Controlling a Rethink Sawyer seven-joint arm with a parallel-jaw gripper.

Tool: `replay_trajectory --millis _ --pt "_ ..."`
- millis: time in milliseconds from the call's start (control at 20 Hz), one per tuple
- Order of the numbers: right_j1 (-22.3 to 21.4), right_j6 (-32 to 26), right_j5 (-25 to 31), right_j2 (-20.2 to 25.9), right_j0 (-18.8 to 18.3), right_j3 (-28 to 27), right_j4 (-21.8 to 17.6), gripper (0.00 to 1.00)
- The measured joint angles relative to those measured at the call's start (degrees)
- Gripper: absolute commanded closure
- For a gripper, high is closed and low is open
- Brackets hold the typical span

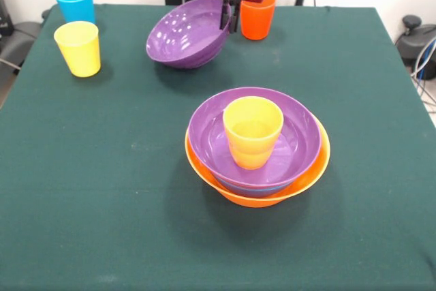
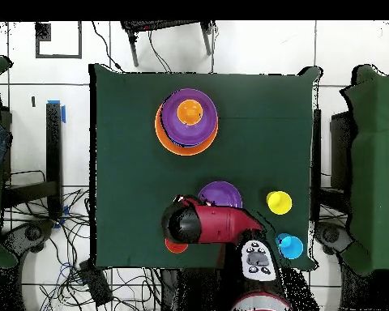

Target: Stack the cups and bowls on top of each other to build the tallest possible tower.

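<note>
Tower (image 1: 257,168) stands four pieces: orange plastic bowl, blue bowl, purple bowl, orange-yellow cup. Gripper (image 1: 230,15) clamps tilted second purple bowl (image 1: 187,35) at its 2 o'clock rim; three cups remain.

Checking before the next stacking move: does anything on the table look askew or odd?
Yes. The loose purple bowl is tipped steeply on its side, with the end effector at its raised rim beside the red-orange cup. The tower sits level.
</note>
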Motion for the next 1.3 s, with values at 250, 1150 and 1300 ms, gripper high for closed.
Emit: replay_trajectory --millis 250,1150,1300 --pt "-0.6 0.0 5.5 0.2 0.2 -3.9 1.6 1.0" --pt "-0.7 0.0 16.2 0.8 1.1 -15.7 6.6 1.0" --pt "-0.7 0.0 17.1 0.8 2.5 -17.5 7.4 1.0"
